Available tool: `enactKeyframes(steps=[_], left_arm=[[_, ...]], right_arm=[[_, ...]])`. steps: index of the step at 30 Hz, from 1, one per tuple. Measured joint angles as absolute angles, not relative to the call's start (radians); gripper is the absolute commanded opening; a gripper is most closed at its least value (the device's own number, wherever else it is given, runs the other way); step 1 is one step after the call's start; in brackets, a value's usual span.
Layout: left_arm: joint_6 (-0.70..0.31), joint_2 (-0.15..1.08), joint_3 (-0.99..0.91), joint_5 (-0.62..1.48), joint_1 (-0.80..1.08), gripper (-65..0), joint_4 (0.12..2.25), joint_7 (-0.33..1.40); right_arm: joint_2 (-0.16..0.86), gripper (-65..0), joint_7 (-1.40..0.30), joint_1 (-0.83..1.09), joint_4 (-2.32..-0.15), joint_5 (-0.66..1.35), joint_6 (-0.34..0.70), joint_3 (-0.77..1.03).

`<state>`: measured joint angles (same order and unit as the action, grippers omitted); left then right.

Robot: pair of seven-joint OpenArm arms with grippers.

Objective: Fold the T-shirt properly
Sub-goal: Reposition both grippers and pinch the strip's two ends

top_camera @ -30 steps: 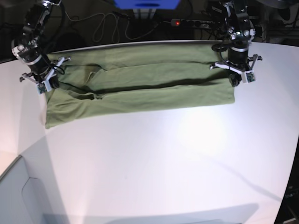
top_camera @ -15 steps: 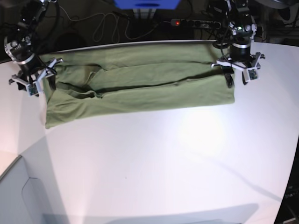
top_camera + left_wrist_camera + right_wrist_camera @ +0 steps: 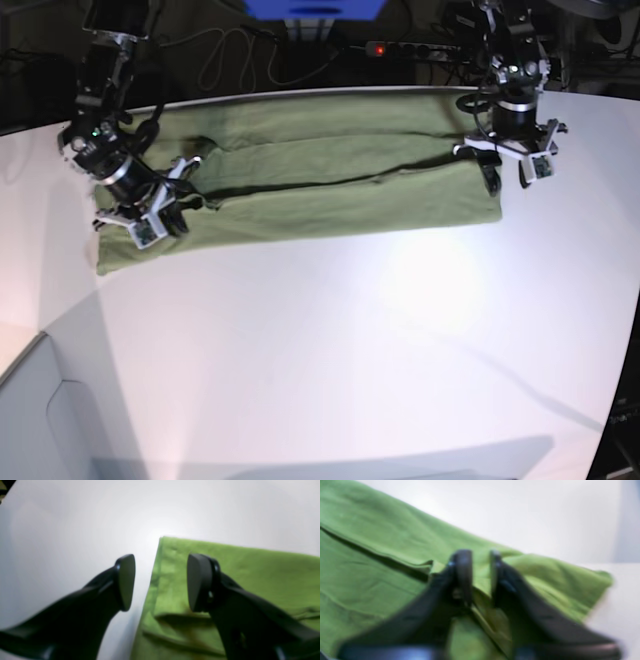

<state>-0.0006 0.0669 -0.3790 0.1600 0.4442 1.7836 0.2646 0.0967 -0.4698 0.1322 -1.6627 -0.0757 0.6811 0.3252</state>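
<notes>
The olive-green T-shirt [image 3: 330, 190] lies as a long folded strip across the far side of the white table [image 3: 350, 350]. My left gripper [image 3: 508, 170] hovers open at the strip's right end. In the left wrist view this gripper [image 3: 160, 580] straddles the T-shirt's [image 3: 250, 575] edge, one finger over bare table and the other over cloth. My right gripper [image 3: 150, 222] sits on the strip's left end. The blurred right wrist view shows that gripper [image 3: 481, 575] nearly shut, with a ridge of T-shirt [image 3: 370, 542] cloth between its fingers.
A power strip with a red light [image 3: 400, 47], loose cables [image 3: 230, 55] and a blue object [image 3: 315, 8] lie behind the table's back edge. A lower grey surface [image 3: 40, 420] adjoins the table's front-left edge.
My right arm has swung from the table's left edge onto the shirt's left end, opening on the way and then closing. The left gripper has opened and stays open by the right end.
</notes>
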Motion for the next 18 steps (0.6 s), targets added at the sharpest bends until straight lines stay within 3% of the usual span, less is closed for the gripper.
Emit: enactKeyframes(steps=[5, 18], left_arm=[[-0.001, 0.064, -0.379, 0.16, 0.44, -32.8, 1.728, 0.266], [0.003, 0.066, -0.381, 0.3, 0.441, -32.8, 1.706, 0.273]], right_arm=[[0.101, -65.0, -0.474, 0.14, -1.576, -0.084, 0.682, 0.321], [0.118, -65.0, -0.472, 0.261, -1.637, -0.088, 0.682, 0.326]])
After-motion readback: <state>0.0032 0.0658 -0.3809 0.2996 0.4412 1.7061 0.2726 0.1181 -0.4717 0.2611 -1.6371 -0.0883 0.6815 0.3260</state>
